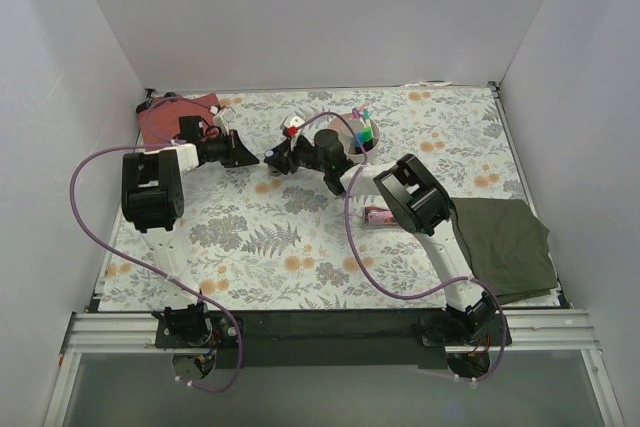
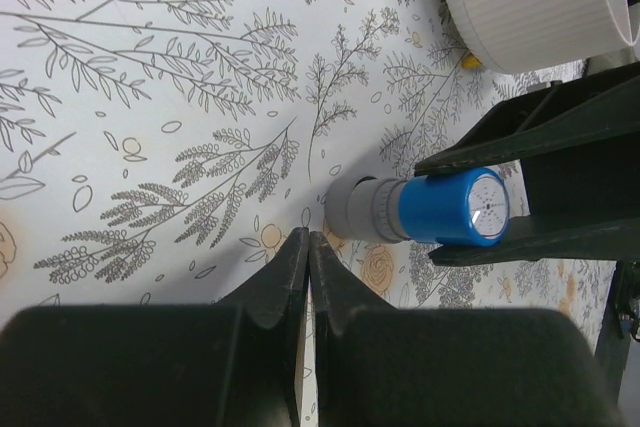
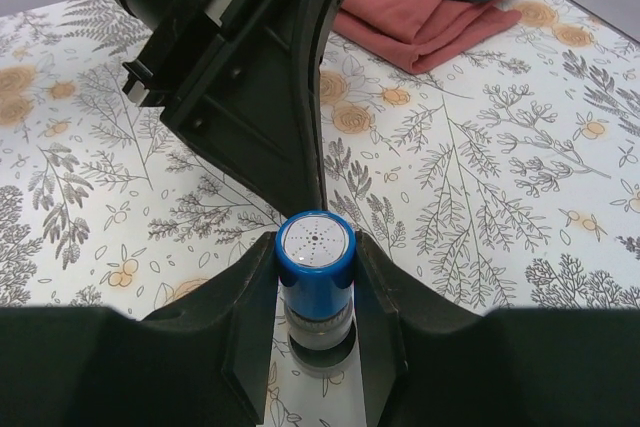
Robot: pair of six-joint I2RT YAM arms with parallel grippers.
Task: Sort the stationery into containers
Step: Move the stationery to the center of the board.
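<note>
Where the fixed camera looks down from above, we see a counter (image 1: 300,237) covered in a pale cloth printed with ferns and orange flowers, boxed in by plain white walls (image 1: 320,17). A red pouch (image 1: 172,119) lies at the far left corner. A white tub (image 1: 376,143) with coloured caps (image 1: 362,117) poking out sits at far centre. A pink tube (image 1: 380,214) lies near the right arm, and a dark green cloth (image 1: 508,245) is spread at the right edge. The left tool (image 1: 255,158) and right tool (image 1: 277,163) meet tip to tip just left of the tub.

From the left wrist, the left tool's fingers (image 2: 270,287) are pressed flat together with nothing between them. Just beyond them a cylinder (image 2: 425,209), with a blue cap and grey body, is clamped between the right tool's black fingers. The tub's ribbed wall is near.

From the right wrist, the right tool grips the blue cap on both sides at a narrow gap, and the cylinder stands upright on the counter. The left tool's closed tip points down just behind it; we cannot tell whether they touch. The folded pouch lies beyond.
</note>
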